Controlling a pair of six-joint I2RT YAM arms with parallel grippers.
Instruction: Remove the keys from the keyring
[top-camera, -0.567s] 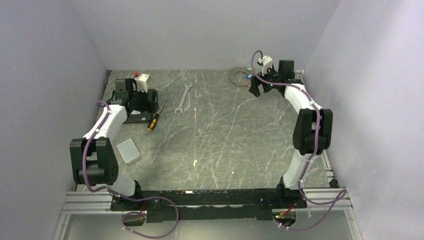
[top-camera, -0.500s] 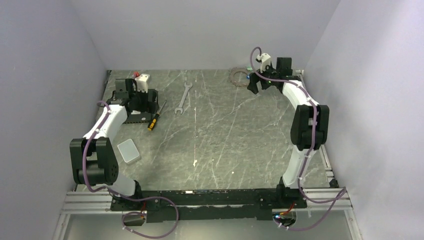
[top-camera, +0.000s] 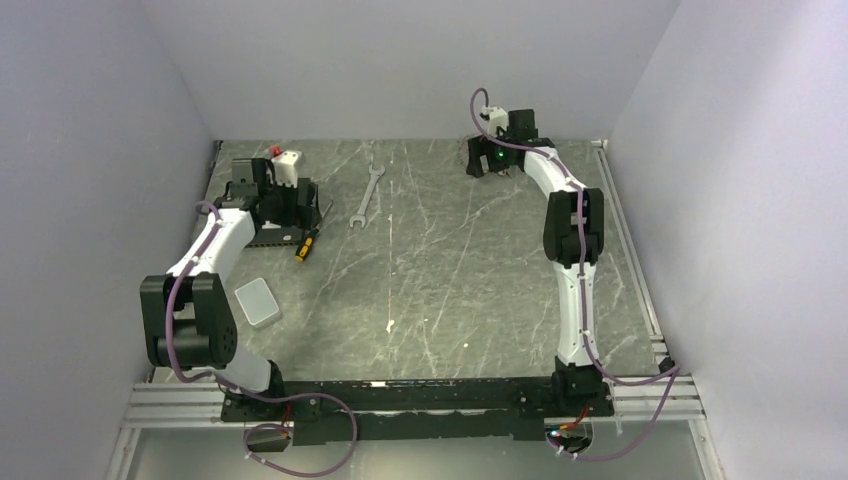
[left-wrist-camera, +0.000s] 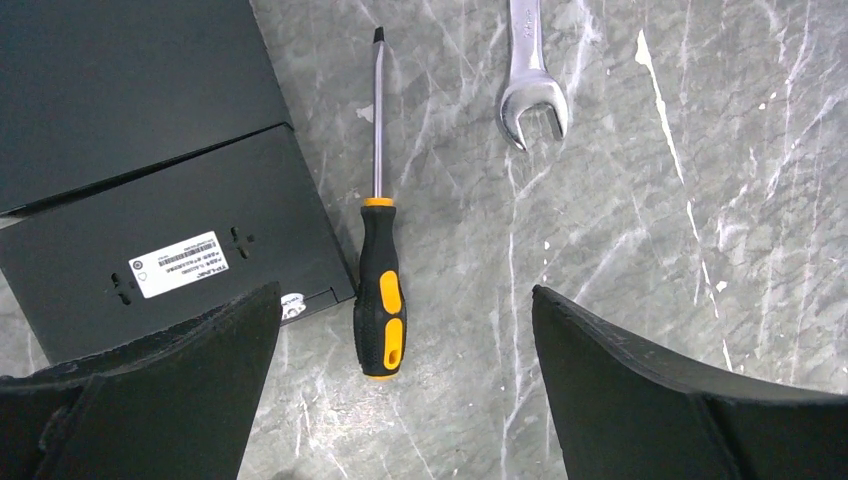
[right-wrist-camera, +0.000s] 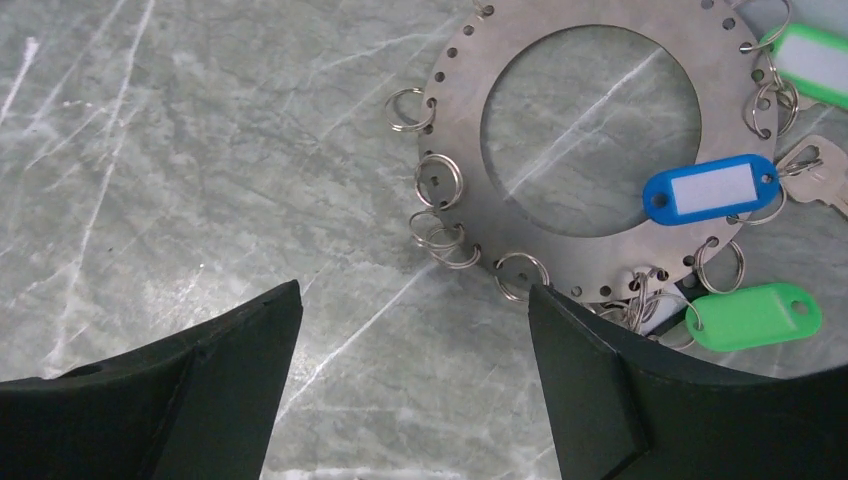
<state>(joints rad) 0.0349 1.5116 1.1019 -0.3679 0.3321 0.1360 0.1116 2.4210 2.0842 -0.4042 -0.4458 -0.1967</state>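
Observation:
The keyring (right-wrist-camera: 580, 265) is a flat grey metal ring with a hollow centre, holes round its rim and several small wire loops. It lies on the table at the upper right of the right wrist view. The keys hang off its right side: a blue tag (right-wrist-camera: 710, 188), two green tags (right-wrist-camera: 755, 315) and a silver key (right-wrist-camera: 820, 175). My right gripper (right-wrist-camera: 415, 380) is open and empty, just left of and below the ring; its right finger (right-wrist-camera: 620, 400) is at the ring's rim. In the top view it (top-camera: 487, 155) covers the ring. My left gripper (left-wrist-camera: 405, 400) is open and empty above a screwdriver.
A black-and-yellow screwdriver (left-wrist-camera: 380, 300) lies beside a black box (left-wrist-camera: 150, 200). A silver wrench (top-camera: 367, 197) lies at the back middle. A small white box (top-camera: 258, 302) sits at the left. Walls stand close behind and on both sides.
My right arm has swung left along the back of the table, and its gripper now hangs over the keyring. My left arm has hardly moved.

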